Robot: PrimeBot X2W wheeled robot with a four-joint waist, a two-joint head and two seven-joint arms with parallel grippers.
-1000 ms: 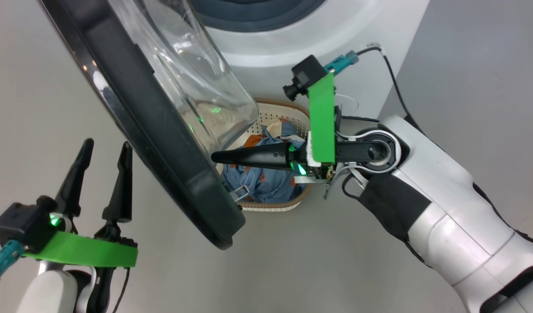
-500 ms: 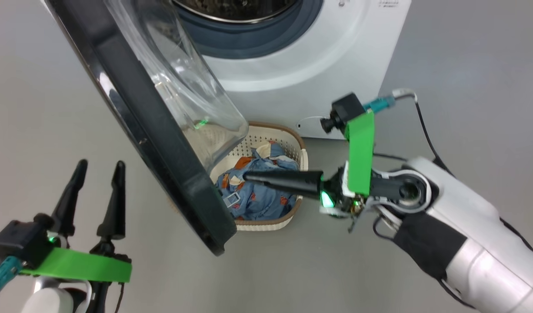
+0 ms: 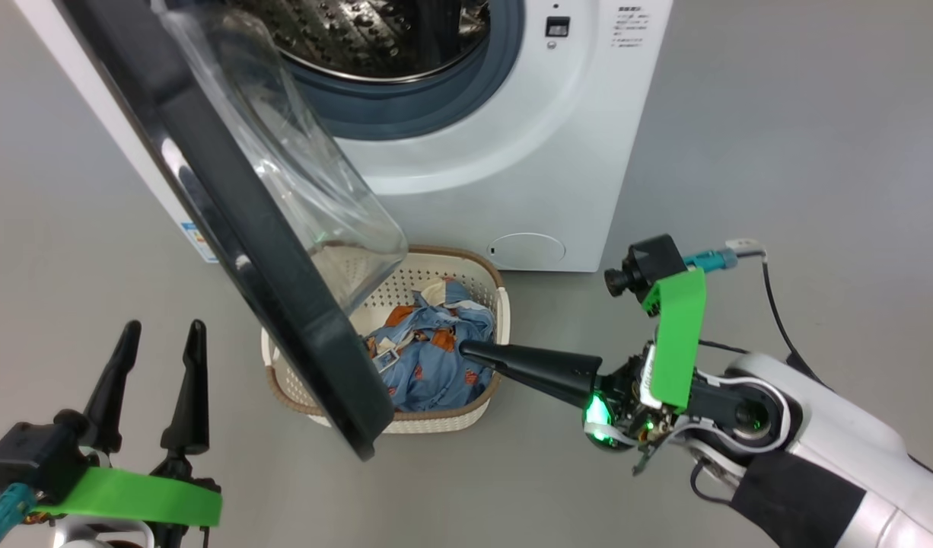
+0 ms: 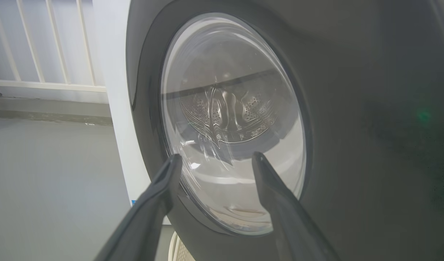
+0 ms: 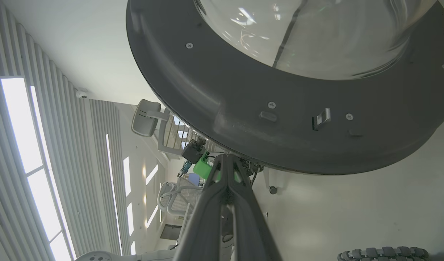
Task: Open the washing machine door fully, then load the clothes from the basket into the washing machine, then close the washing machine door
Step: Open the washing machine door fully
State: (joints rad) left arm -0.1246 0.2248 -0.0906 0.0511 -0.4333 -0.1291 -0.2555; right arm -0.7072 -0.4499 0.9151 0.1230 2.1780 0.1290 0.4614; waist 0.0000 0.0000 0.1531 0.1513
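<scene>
The washing machine door [image 3: 230, 228] hung half open, at ten o'clock from the basket [image 3: 436, 266]. Opening it seemed the step; it needed a wider push. The right gripper [image 3: 466, 348] was pinched closed, the left gripper [image 3: 164, 327] spread wide, both empty.

The washing machine [image 3: 512, 152] stands on the floor [image 3: 778, 190] beyond both claws. Its door [image 3: 230, 228] juts out toward the robot and stands between them: the left claw [image 3: 164, 327] is on the door's outer side, near it but apart, and the right claw [image 3: 466, 348] is on its inner side. The basket [image 3: 436, 422] sits on the floor before the machine, partly beneath the door's lower edge, with the clothes [image 3: 428, 365] in it. The right claw's tip lies over the basket's right part, at the clothes' edge; whether it touches them cannot be told.
</scene>
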